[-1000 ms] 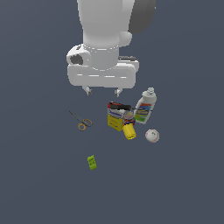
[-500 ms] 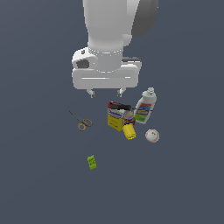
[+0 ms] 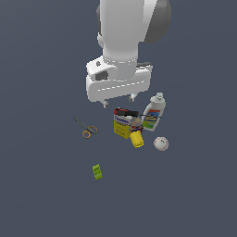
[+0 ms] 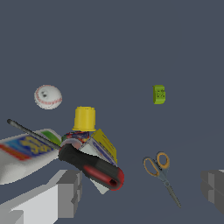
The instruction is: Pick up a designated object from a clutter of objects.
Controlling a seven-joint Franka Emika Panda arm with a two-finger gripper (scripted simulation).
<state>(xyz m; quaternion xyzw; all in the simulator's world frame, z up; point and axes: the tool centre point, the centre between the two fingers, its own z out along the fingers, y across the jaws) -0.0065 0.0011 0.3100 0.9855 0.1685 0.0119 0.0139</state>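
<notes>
The end effector [image 3: 119, 98] is hanging open just above the clutter in the centre of the exterior view, its two fingers [image 4: 70, 192] spread wide apart with nothing between them. The screwdriver [image 3: 126, 112] is lying directly below it, resting across the top of the yellow box [image 3: 121, 127]; in the wrist view its red-and-black handle [image 4: 92, 167] is sitting near one finger while the thin shaft is running out over the white bottle [image 4: 27, 151].

The bottle [image 3: 154, 113] is to the right of the box in the exterior view, with a gap between them. The yellow can [image 3: 136, 139] is lying just below the box, and the baseball [image 3: 160, 143] is sitting near the can, lower right of it. The scissors [image 3: 86, 128] are lying apart on the worktop [image 3: 41, 185] to the left, and the green block [image 3: 97, 171] is well apart, lower left.

The bottle's colourful label is showing print, seemingly lettering, but too blurred to read.
</notes>
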